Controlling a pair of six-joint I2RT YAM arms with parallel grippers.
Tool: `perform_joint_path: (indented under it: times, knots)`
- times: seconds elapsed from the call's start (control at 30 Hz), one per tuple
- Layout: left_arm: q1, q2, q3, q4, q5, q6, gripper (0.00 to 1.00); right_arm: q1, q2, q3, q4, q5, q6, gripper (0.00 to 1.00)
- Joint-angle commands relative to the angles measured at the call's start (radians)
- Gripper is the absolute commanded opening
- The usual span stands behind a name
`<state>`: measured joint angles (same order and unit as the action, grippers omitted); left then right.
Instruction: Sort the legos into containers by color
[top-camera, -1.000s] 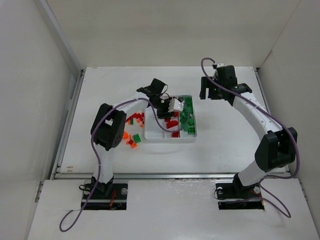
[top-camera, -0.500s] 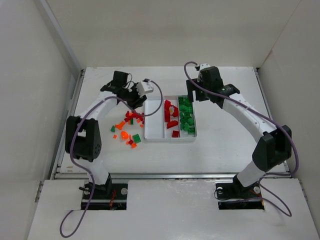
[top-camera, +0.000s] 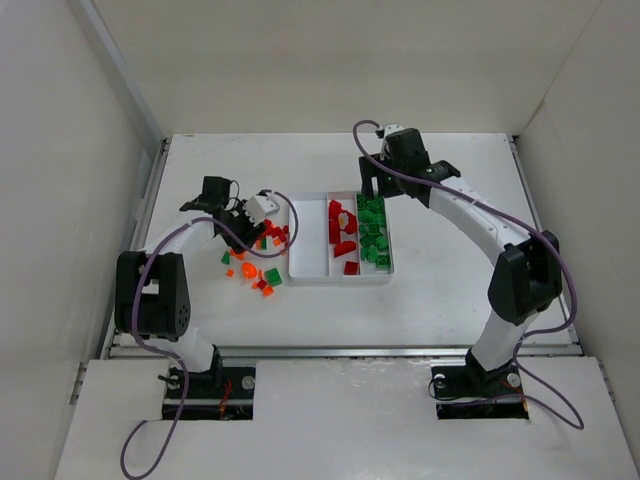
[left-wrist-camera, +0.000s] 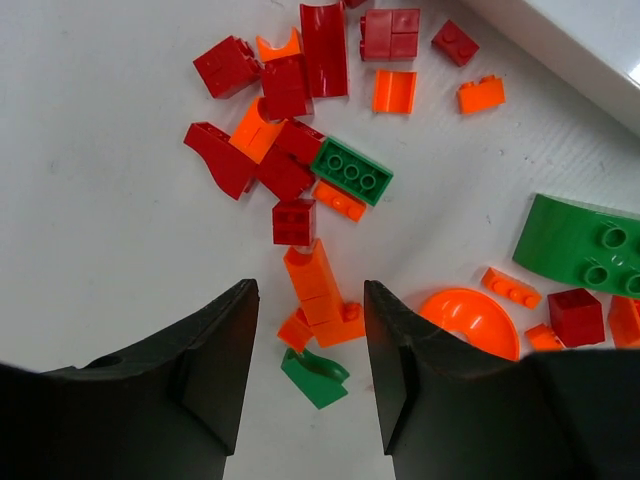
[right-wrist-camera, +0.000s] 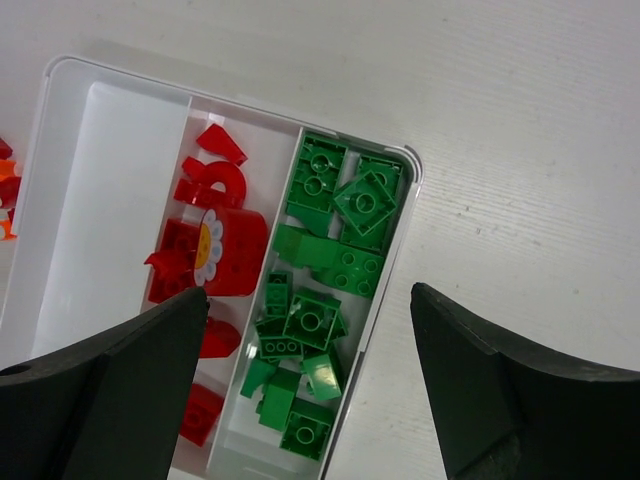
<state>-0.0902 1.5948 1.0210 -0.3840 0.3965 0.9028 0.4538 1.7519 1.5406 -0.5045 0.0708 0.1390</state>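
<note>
Legos (left-wrist-camera: 350, 172) in red, orange and green lay loose on the surface (left-wrist-camera: 100, 200) just left of the tray (top-camera: 305, 245). My left fingers (left-wrist-camera: 220, 350) stood parted above them, gripping nothing (an orange brick (left-wrist-camera: 318, 290) showed in the gap). My right fingers (right-wrist-camera: 130, 370) hung spread wide and empty over the tray's sorted red pieces (right-wrist-camera: 235, 250) and green pieces (right-wrist-camera: 325, 265).

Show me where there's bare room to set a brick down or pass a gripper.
Bare: the left compartment of the tray, beside the red bricks; the table right of the tray and in front of it. Crowded: the loose pile left of the tray, under the left gripper, and among the green bricks.
</note>
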Motion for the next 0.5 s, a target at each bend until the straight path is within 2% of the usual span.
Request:
perform_joint_path:
  times: [0.0,0.47]
  knots:
    - [0.004,-0.001,0.008,0.022,0.013,-0.002,0.44,0.02,-0.006,0.065,0.046,-0.017,0.024,0.88]
    - [0.037,0.12,0.005,0.056,-0.074,0.008,0.42,0.048,-0.035,0.009,0.037,0.05,0.076,0.88]
